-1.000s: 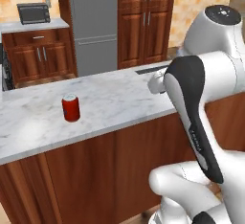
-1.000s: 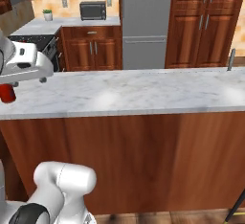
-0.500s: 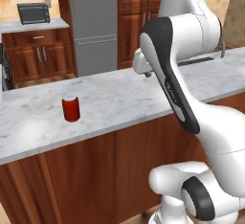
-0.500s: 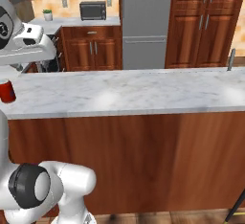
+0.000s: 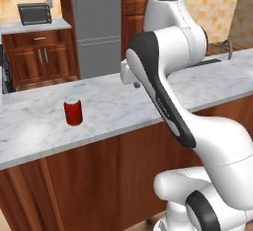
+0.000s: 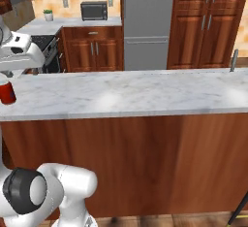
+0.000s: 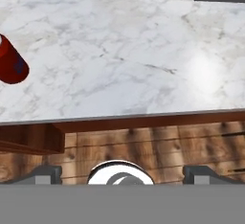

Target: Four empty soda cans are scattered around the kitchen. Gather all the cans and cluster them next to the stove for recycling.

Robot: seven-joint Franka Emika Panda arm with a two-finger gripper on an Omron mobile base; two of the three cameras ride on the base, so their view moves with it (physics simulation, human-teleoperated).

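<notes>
A red soda can [image 5: 73,111] stands upright left of centre on the marble counter [image 5: 29,121], near its front edge, bare marble all around. The gripper [image 7: 121,174] hangs empty, jaws spread wide, above that edge.

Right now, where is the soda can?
The soda can stands upright on the marble counter, left of the arm in the left base view, at the far left edge in the right.
</notes>
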